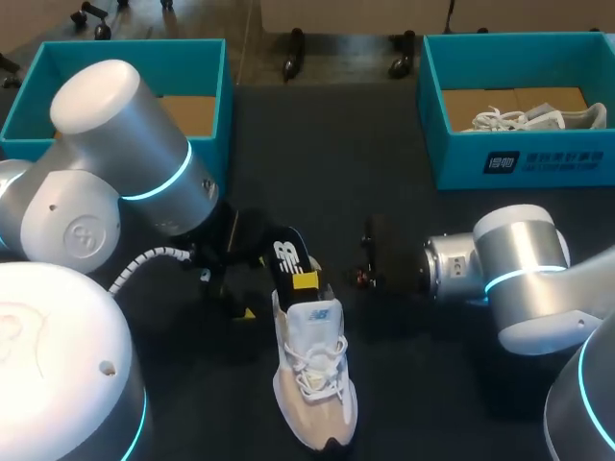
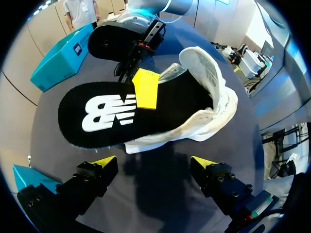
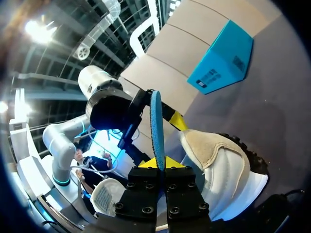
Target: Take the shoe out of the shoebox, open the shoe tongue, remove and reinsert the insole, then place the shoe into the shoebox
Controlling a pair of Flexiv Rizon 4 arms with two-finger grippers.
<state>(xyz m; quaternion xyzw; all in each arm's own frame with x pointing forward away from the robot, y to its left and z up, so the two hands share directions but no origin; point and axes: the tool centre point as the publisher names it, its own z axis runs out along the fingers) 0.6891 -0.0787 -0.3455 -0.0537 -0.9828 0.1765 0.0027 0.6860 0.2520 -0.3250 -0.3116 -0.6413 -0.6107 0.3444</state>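
Two grippers, two states: your right gripper (image 3: pixel 160 163) pinches the insole (image 2: pixel 97 116) — one end tucked in the shoe (image 1: pixel 312 379) on the table (image 1: pixel 413 394) — your left gripper (image 2: pixel 154 162) hangs spread beside it.

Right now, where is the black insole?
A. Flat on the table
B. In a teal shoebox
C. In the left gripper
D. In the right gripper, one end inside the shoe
D: the right gripper is shut on the insole, whose far end sits in the white shoe; the left gripper is open.
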